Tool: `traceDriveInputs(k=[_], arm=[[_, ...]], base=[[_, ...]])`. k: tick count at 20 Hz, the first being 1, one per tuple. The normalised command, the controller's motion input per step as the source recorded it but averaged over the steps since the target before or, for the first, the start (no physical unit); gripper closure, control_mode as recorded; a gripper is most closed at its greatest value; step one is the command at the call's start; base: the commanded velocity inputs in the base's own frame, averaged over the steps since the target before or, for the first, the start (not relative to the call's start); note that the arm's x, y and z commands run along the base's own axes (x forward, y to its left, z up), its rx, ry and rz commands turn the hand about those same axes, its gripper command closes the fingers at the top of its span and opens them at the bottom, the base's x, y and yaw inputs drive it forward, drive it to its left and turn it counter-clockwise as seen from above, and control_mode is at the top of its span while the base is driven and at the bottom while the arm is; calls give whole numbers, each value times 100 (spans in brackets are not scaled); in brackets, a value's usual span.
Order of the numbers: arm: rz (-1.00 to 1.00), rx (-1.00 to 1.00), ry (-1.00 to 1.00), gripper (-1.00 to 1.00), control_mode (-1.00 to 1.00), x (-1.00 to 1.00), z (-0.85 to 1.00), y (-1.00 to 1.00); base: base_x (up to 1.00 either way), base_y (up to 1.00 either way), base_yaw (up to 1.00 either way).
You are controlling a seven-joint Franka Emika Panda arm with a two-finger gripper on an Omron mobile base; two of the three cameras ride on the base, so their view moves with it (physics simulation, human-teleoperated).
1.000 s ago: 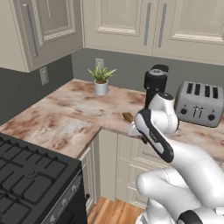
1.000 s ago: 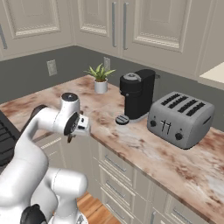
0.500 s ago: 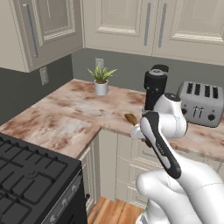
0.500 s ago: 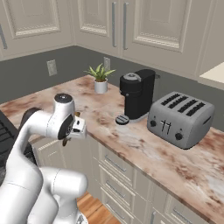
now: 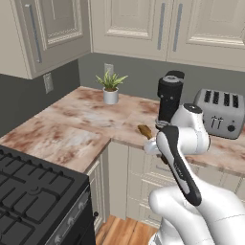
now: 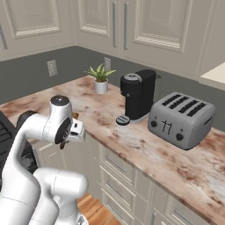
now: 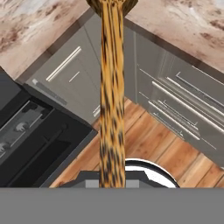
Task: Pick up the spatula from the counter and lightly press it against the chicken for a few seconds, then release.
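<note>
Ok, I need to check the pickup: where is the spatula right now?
It is in the gripper: in the hand view the spatula runs up the middle, with its blade end at the counter edge, above the cabinet drawers.
</note>
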Motion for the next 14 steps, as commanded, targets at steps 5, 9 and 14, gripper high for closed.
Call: traceDriveInputs(k=[5, 9, 14], arm=[[0, 0, 0, 100, 100, 0, 0, 0], [0, 0, 0, 100, 100, 0, 0, 0], [0, 0, 0, 100, 100, 0, 0, 0]], base=[[0, 5, 5], [0, 0, 17], [0, 0, 23]])
